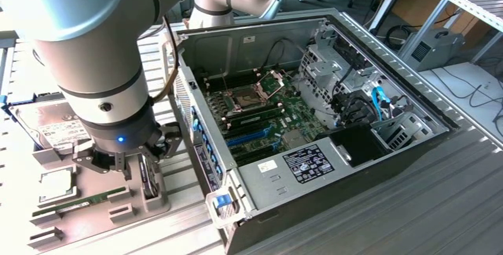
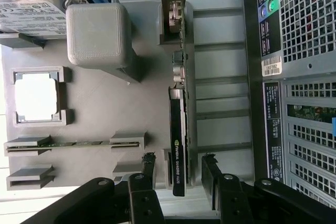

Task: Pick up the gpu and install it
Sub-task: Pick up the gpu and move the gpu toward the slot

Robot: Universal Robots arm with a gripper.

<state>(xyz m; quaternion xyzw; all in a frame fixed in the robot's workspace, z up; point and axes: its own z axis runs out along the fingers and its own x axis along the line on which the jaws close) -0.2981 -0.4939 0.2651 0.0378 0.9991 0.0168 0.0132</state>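
Observation:
The gpu (image 2: pixel 178 145) is a thin black card with a white-lettered label. It stands on edge in a slot of the grey parts holder (image 2: pixel 121 108), its metal bracket end pointing away from me. My gripper (image 2: pixel 179 170) is open, and its black fingers (image 2: pixel 149 167) straddle the near end of the card with a gap on each side. In the exterior view the gripper (image 1: pixel 140 159) hangs just over the dark gpu (image 1: pixel 149 179), to the left of the open computer case (image 1: pixel 260 175). Blue expansion slots (image 1: pixel 251 134) show on the motherboard inside.
On the holder (image 1: pixel 149 205) also lie a silver hard drive (image 1: pixel 47 122), a square processor (image 1: pixel 55 184) and a green memory stick (image 1: pixel 82 202). The case's perforated rear wall (image 2: pixel 304 35) stands close beside the gpu. Cables and drive cages (image 1: pixel 354 72) crowd the case's far side.

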